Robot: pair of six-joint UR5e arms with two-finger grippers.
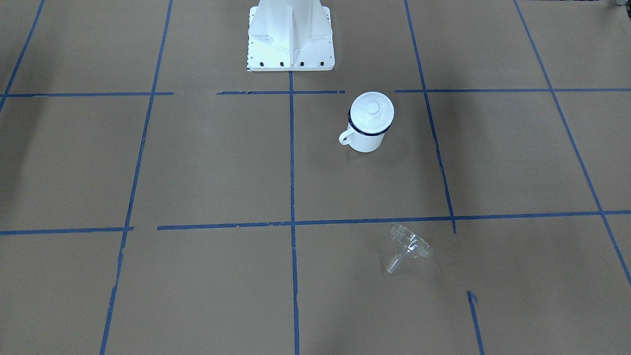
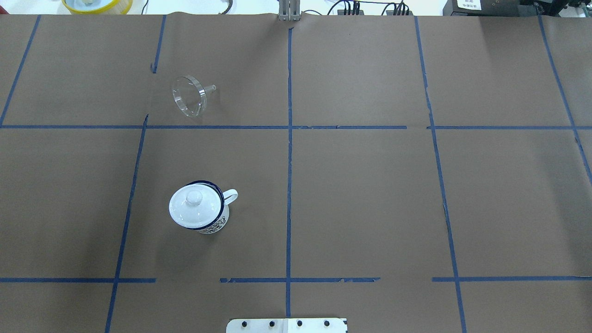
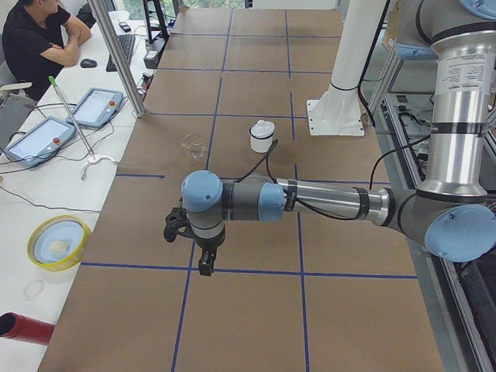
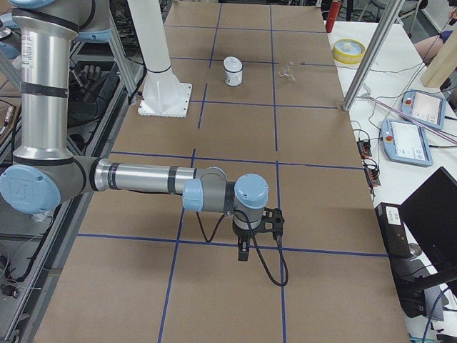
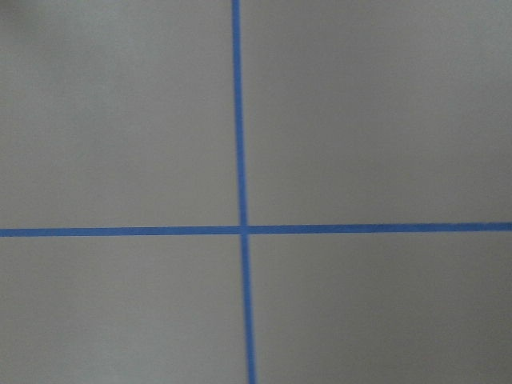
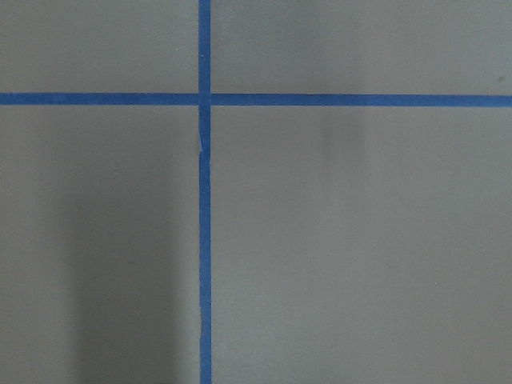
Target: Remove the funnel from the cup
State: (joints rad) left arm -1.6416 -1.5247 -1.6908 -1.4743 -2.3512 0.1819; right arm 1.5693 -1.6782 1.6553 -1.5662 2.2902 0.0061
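The clear funnel (image 1: pixel 409 246) lies on its side on the brown table, spout pointing sideways; it also shows in the overhead view (image 2: pixel 189 96). The white cup (image 1: pixel 367 137) with a dark blue rim stands upright apart from it, closer to the robot's base, with a round white knobbed lid (image 2: pixel 194 206) on top. My left gripper (image 3: pixel 205 267) hangs over the table's left end, far from both. My right gripper (image 4: pixel 243 254) hangs over the right end. I cannot tell whether either is open or shut. Both wrist views show only bare table and tape.
Blue tape lines (image 2: pixel 289 138) divide the table into squares. The white robot base (image 1: pixel 291 44) stands at the table's edge. A yellow bowl (image 3: pixel 58 242) and a red cylinder (image 3: pixel 23 327) lie on the operators' desk, where a person (image 3: pixel 39 39) sits.
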